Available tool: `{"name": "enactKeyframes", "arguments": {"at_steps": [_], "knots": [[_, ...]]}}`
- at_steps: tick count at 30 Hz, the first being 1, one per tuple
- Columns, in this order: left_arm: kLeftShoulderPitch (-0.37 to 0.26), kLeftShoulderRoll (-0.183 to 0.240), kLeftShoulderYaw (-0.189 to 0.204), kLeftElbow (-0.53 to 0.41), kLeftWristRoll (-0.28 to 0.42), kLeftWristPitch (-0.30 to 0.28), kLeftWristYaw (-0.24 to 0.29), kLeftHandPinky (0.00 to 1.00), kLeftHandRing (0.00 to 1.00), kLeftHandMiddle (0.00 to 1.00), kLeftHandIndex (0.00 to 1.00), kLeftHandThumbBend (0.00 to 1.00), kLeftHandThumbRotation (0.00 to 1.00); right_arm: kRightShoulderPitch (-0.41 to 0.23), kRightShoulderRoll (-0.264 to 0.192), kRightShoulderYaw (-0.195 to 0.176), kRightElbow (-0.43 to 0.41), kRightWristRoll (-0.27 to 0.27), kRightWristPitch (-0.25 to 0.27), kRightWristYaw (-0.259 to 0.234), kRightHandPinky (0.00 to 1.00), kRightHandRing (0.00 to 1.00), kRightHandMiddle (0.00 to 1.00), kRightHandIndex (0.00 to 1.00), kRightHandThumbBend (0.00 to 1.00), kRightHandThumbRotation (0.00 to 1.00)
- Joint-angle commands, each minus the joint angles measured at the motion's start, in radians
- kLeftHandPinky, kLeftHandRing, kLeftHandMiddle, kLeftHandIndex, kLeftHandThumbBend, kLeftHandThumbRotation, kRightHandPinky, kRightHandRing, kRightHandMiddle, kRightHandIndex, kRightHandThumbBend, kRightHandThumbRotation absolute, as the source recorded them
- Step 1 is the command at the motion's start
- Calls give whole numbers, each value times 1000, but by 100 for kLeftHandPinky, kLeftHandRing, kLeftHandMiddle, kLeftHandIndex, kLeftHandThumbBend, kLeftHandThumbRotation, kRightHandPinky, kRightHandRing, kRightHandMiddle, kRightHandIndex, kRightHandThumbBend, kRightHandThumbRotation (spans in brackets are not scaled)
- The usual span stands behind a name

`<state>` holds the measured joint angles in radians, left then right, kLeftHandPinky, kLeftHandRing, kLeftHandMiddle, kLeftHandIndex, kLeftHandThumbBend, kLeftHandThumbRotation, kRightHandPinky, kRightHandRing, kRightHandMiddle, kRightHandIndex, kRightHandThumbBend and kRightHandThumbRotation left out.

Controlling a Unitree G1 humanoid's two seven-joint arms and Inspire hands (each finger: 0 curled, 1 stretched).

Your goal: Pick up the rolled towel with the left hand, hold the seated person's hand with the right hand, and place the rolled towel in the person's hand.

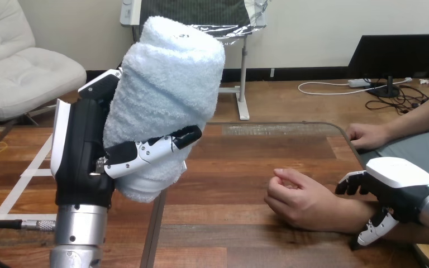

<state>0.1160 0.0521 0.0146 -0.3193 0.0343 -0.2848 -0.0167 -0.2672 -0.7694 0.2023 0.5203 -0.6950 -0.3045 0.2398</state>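
A pale blue rolled towel (165,84) stands upright, raised high above the table at the left. My left hand (81,151) is shut on it, with the thumb (156,146) curled across its lower front. At the right, the person's hand (296,198) rests on the wooden table (246,162), loosely curled with the palm turned up and nothing in it. My right hand (399,178) is open around the person's forearm from the right, its fingers (349,183) hooked over the far side and its thumb (377,226) on the near side.
The person's other hand (368,135) lies on their leg, just beyond the table's right edge. The table's left edge runs down just below the towel.
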Motion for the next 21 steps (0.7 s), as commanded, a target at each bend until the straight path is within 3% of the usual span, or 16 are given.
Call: {"name": "enactKeyframes", "arguments": {"at_steps": [1, 21], "knots": [[-49, -4, 11, -13, -25, -25, 0, 17, 23, 29, 36, 45, 0, -67, 23, 39, 52, -13, 21, 0, 57, 72, 74, 74, 93, 18], [-52, 7, 18, -10, -31, -49, -3, 17, 23, 29, 36, 43, 0, -126, 37, 117, 160, -16, 18, 14, 48, 64, 68, 68, 88, 16]]}}
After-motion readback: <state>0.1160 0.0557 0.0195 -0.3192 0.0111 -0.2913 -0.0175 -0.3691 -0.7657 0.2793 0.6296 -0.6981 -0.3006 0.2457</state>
